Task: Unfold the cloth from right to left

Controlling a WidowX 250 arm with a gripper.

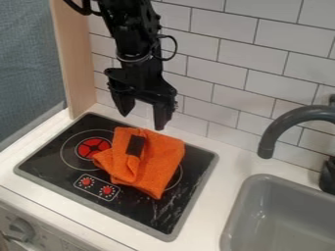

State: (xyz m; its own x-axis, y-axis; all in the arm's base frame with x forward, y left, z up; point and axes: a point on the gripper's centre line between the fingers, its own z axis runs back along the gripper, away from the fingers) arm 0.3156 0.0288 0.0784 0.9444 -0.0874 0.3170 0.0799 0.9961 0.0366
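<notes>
Gripper point(142, 121): I have the fingers spread apart.
Cloth point(160, 159): rumpled, partly folded, near the fingertips.
Stove point(144, 211): under the cloth.

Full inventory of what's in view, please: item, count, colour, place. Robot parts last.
cloth: 1, orange with a dark patch, bunched on the cooktop
cooktop: 1, black with grey rim, on the counter
large red burner mark: 1, red, left of the cloth
small red control marks: 2, red, near the cooktop's front
counter: 1, white, around cooktop and sink
sink: 1, grey, lower right
faucet: 1, dark grey, over the sink
unidentified object: 1, black, right edge
knob: 1, grey, lower left front
tiled wall: 1, white, behind
panel: 1, light wood, upper left
fabric: 1, grey-blue, left edge
arm: 1, black, top
gripper: 1, black, open, above the cooktop's back edge
</notes>
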